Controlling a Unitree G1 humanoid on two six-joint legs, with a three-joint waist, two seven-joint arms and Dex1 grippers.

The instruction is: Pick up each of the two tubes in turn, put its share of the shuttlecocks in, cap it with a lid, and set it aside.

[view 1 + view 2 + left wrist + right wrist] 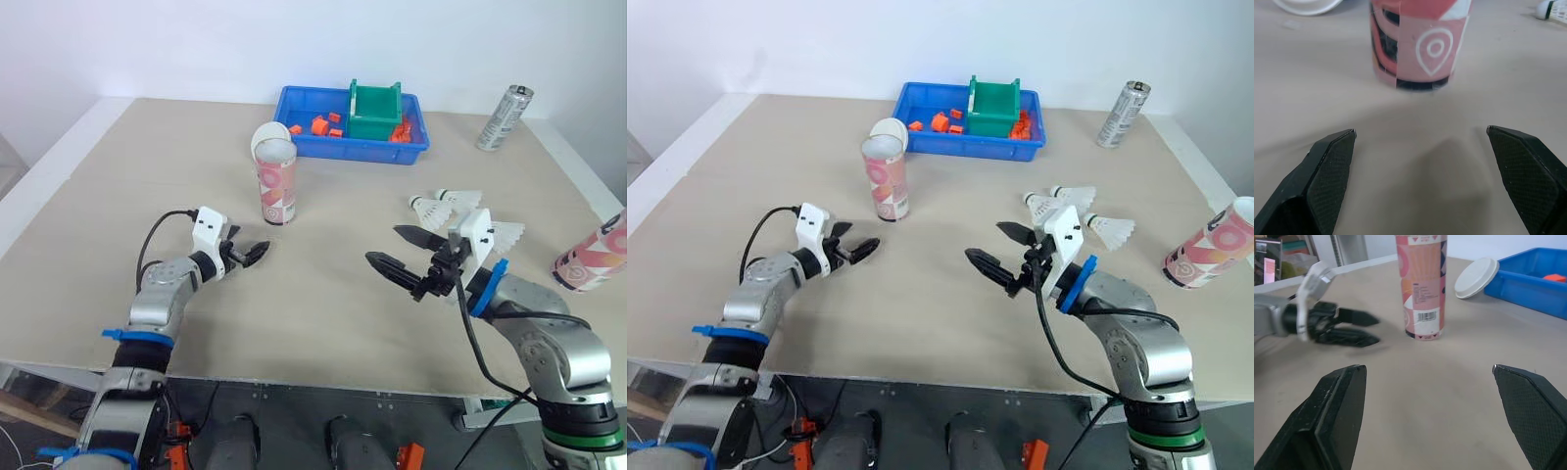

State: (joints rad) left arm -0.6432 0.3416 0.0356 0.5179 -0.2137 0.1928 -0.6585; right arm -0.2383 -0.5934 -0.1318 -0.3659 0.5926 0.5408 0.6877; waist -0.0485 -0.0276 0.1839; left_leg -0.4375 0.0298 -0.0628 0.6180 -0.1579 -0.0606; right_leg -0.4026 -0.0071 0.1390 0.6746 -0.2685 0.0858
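Note:
A pink patterned tube [277, 184] stands upright and uncapped at mid-table, with a white lid [266, 134] leaning just behind it. The second pink tube [593, 257] stands upright at the right edge. Three white shuttlecocks [446, 204] rest right of centre, one of them [505, 233] behind my right wrist. My left gripper [253, 253] is open and empty, pointing at the mid-table tube [1420, 44] from a short way in front. My right gripper [397, 250] hovers open and empty over bare table, also facing that tube [1421, 284].
A blue bin [353, 149] at the back holds a green box [375, 110] and small orange pieces. A silver can [505, 117] stands at the back right. The table's front edge runs close below both arms.

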